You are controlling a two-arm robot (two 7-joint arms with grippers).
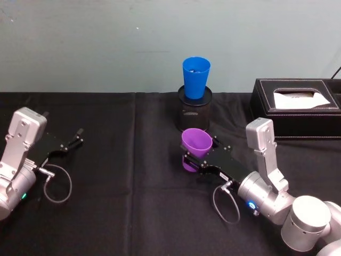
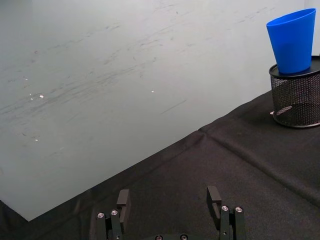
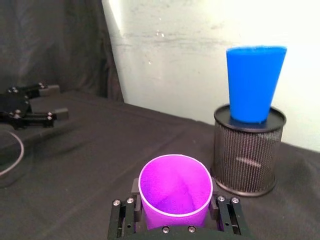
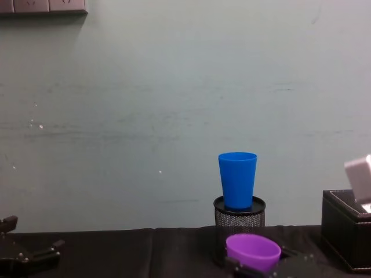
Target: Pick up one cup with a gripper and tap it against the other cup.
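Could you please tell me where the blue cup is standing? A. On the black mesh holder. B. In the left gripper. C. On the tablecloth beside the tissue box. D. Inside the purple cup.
A: the blue cup stands upright on the black mesh holder; the right gripper holds the purple cup just in front, the left gripper idles open at the left.

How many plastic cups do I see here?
2: a purple cup held in the right gripper, and a blue cup standing atop the black mesh holder behind it.
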